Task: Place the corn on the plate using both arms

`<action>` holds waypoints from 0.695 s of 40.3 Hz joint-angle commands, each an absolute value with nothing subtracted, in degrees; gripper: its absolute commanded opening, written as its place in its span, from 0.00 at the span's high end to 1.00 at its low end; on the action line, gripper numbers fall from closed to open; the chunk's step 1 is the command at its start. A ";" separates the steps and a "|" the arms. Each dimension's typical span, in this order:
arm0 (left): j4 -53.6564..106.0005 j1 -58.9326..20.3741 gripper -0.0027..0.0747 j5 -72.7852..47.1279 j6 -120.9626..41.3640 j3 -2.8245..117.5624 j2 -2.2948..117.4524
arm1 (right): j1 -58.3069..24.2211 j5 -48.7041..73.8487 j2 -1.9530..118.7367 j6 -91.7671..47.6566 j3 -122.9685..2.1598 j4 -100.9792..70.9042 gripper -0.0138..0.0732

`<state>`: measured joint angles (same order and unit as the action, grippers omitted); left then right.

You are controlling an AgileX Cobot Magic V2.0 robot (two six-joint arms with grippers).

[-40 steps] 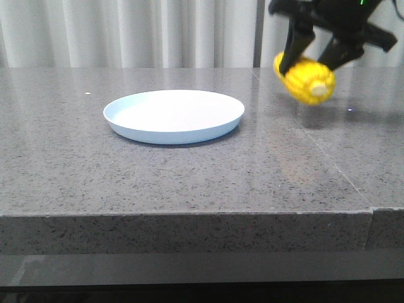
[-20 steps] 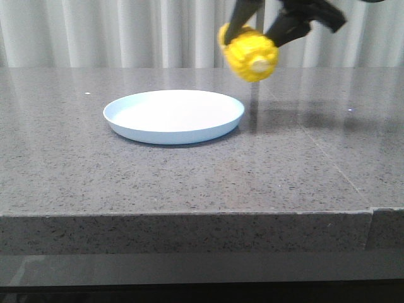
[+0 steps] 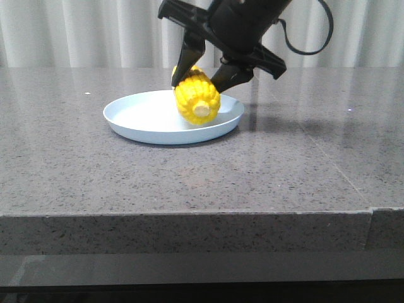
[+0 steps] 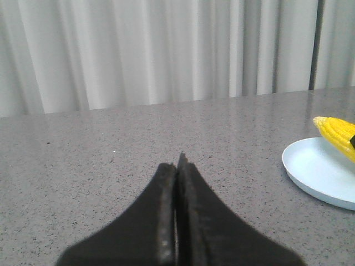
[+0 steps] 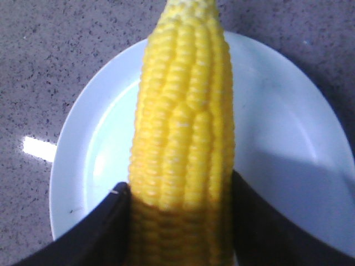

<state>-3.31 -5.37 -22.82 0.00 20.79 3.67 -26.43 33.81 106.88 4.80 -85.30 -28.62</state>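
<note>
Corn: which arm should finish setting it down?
Right. Its tool already grips the corn over the plate; the left tool is shut, empty, off beside the plate.

A grey speckled stone bench fills the front view, with a thin seam running across its right part and a thick front edge. Pale pleated curtains hang behind it along the far side.

no readable text, labels, or numbers
</note>
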 commanded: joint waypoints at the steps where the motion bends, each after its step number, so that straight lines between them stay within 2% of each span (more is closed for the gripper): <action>1: -3.30 -5.75 0.99 -17.89 0.56 22.31 4.28 | -26.30 31.14 104.40 4.26 -87.26 -30.07 0.48; 17: -3.30 -5.75 0.99 -17.89 0.56 22.31 4.28 | -26.24 31.75 103.57 4.26 -87.26 -30.02 0.13; 28: -3.30 -5.75 0.99 -17.89 0.56 22.31 4.28 | -24.66 32.30 96.70 4.26 -87.44 -28.02 0.13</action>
